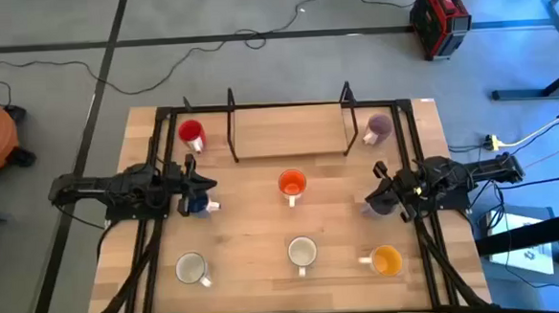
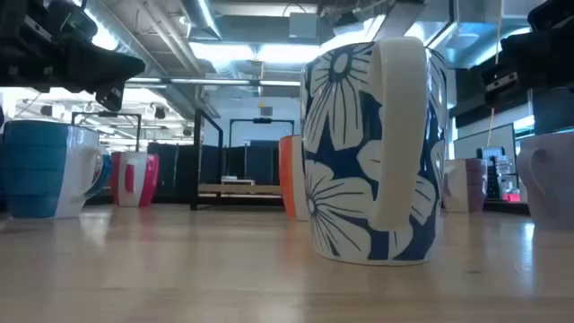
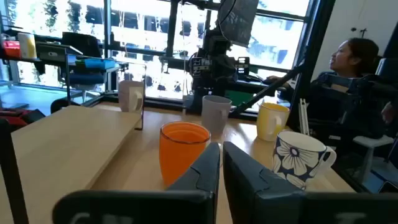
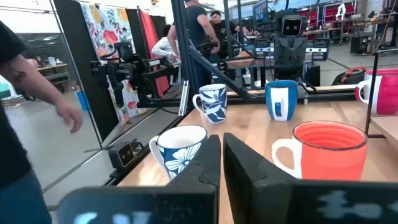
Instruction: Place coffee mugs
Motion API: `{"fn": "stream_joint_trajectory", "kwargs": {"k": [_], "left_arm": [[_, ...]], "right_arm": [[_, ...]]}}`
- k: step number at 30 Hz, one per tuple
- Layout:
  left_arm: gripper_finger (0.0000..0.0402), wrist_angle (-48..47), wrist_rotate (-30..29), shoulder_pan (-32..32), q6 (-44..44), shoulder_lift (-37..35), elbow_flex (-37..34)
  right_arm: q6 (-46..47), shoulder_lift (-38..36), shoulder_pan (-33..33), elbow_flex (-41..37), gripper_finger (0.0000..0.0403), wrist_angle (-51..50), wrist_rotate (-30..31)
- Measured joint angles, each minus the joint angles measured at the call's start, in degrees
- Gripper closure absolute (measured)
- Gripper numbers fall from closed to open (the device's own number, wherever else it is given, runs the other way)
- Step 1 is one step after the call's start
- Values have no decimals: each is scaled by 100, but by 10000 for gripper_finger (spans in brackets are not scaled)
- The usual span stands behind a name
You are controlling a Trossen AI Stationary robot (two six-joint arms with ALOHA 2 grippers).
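Eight mugs upright on table. Red mug (image 1: pixel 192 134) back left; purple mug (image 1: pixel 380 126) back right. Blue mug (image 1: pixel 199 205) mid-left, orange mug (image 1: pixel 292 185) centre, second purple mug (image 1: pixel 379 202) mid-right. Front row: floral mug (image 1: pixel 190 268), second floral mug (image 1: pixel 303 253), yellow mug (image 1: pixel 387 260).

Wood table (image 1: pixel 255 244) w/ eight mugs (image 1: pixel 291 184), rack (image 1: pixel 288 127).
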Motion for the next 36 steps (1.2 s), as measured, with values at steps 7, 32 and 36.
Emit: {"fn": "stream_joint_trajectory", "kwargs": {"k": [7, 32, 36], "left_arm": [[386, 0, 0, -2, -1, -1, 0], [386, 387, -643, -2, 539, -1, -1], [386, 755, -841, -3, 170, 0, -2]], "right_arm": [[0, 0, -2, 0, 395, -2, 2], [1851, 0, -2, 0, 395, 558, 1255], [3002, 0, 0, 0, 395, 785, 1615]]}}
